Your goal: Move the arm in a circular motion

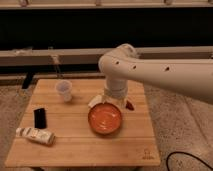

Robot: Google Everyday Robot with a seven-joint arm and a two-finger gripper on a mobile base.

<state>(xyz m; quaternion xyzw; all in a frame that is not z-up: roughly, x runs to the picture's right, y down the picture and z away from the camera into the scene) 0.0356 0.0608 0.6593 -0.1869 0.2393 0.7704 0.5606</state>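
The cream-white arm (160, 72) reaches in from the right edge as a thick tubular segment with small dark holes. It bends at a rounded joint (117, 62) and points down over the wooden table (75, 145). Its small pale gripper (114, 100) hangs well above the far rim of an orange bowl (105, 119), at the table's back right. The arm hides most of the gripper from above.
A clear plastic cup (64, 90) stands at the back left. A black rectangular object (40, 118) and a lying white bottle (35, 135) sit at the left. A small red thing (130, 105) lies beside the bowl. A black cable (187, 159) runs on the floor at right.
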